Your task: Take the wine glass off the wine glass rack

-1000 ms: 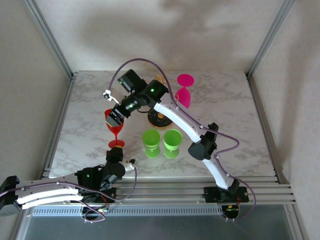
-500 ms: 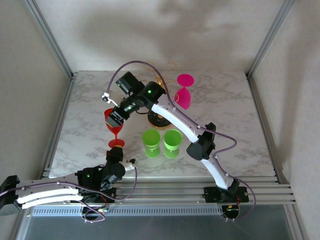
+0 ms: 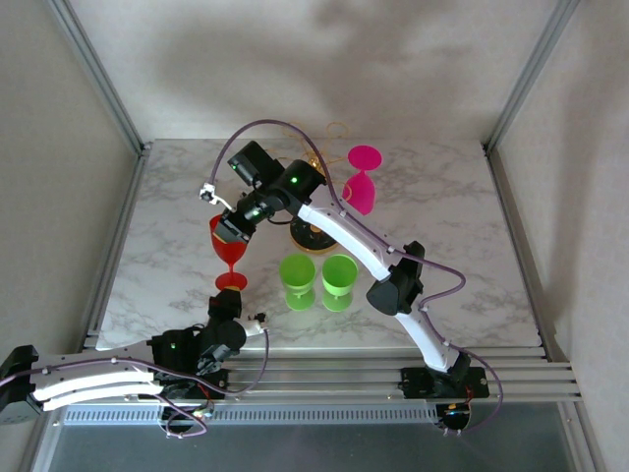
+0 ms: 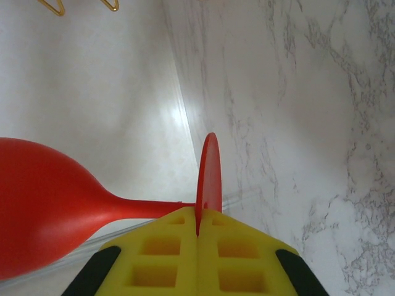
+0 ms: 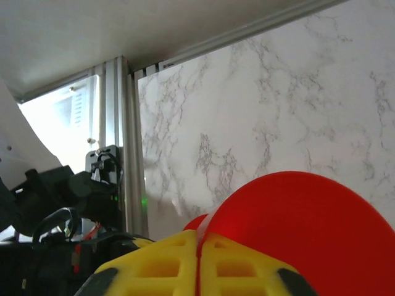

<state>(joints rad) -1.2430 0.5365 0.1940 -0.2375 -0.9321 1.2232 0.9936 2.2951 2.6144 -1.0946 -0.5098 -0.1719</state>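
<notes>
- Right gripper (image 3: pixel 233 228): reaches down over the red wine glass (image 3: pixel 228 251). Its yellow fingers are pressed together on the thin wall at the rim, pinching it. In the right wrist view the red bowl curves away just beyond the fingertips.
- Left gripper (image 4: pixel 199 217): pressed together on the edge of the glass's round foot, which slips into the seam between the two fingers. In the left wrist view the stem and bowl run off to one side of the fingertips.
- Red wine glass: upright and off the rack, with its rim in the right gripper and its foot in the left gripper. The foot is held clear of the desk (image 3: pixel 472 246).
- Wine glass rack (image 3: pixel 309 238): stands just to the right of the right gripper. That arm partly covers its black-and-gold base, and the gold wire loops rise beyond it.
- Pink glass (image 3: pixel 361 192): on the far side of the rack from the right gripper, close against the wire arms. Whether it hangs from a loop cannot be told.
- First green glass (image 3: pixel 297 273) and second green glass (image 3: pixel 340 273): upright side by side on the desk, to the right of the left gripper and apart from the red wine glass.
</notes>
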